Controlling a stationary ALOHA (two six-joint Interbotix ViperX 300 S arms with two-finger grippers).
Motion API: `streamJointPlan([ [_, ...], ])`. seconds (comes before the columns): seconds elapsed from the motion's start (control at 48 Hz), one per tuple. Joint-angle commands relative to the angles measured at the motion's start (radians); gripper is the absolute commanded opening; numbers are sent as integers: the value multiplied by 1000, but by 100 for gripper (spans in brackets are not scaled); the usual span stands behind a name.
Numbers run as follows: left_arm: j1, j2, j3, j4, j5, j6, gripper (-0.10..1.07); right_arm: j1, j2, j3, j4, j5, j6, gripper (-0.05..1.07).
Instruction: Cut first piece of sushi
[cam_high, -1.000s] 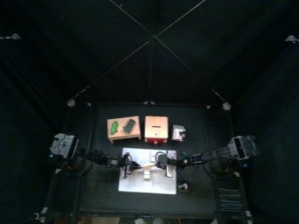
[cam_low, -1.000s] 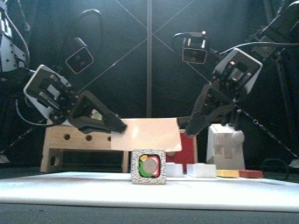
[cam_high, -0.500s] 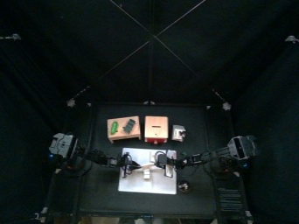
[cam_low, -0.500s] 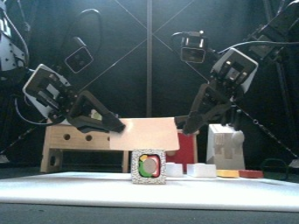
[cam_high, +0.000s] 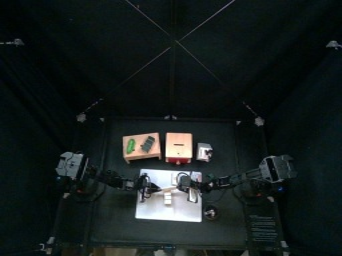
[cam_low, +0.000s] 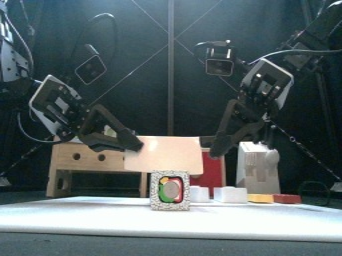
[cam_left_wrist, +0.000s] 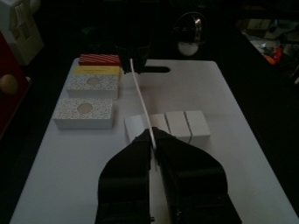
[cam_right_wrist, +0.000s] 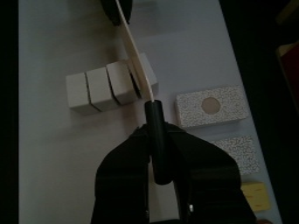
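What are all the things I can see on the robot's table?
cutting board: one, white, front of the table
sushi roll: one, white, in segments, middle of the board
speckled blocks: two, white, at the board's back edge
striped block: one, red and white, next to them
yellow block: one, plain, beside the striped one
knife: one, pale blade, above the roll
wooden box: one, tan, behind the board
red box: one, beside it
small box: one, white, beside that
left claw: black, shut on the blade
right claw: black, shut on the handle

your left gripper (cam_left_wrist: 152, 157) and right gripper (cam_right_wrist: 156, 166) both stay clamped shut. both arms slant down toward the table's middle.
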Motion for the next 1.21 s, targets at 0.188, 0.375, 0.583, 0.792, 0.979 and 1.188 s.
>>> streamJointPlan([
  [0.188, -25, -28, -12, 9, -5, -2, 44, -3, -12, -20, 21, 17, 5, 46],
  [0.375, -28, -31, -12, 9, -6, -2, 44, -3, -11, -18, 21, 17, 5, 46],
  [0.583, -29, -26, -12, 8, -5, -5, 44, -3, -11, -17, 21, 17, 5, 46],
  [0.792, -31, -25, -12, 5, -5, -6, 44, 2, -12, -20, 21, 18, 5, 46],
  [0.979, -31, -23, -9, -3, -3, -3, 44, 0, -11, -18, 21, 17, 5, 46],
  [1.188, -25, -11, -6, -38, 37, 0, 44, -3, -8, -20, 21, 26, 5, 46],
])
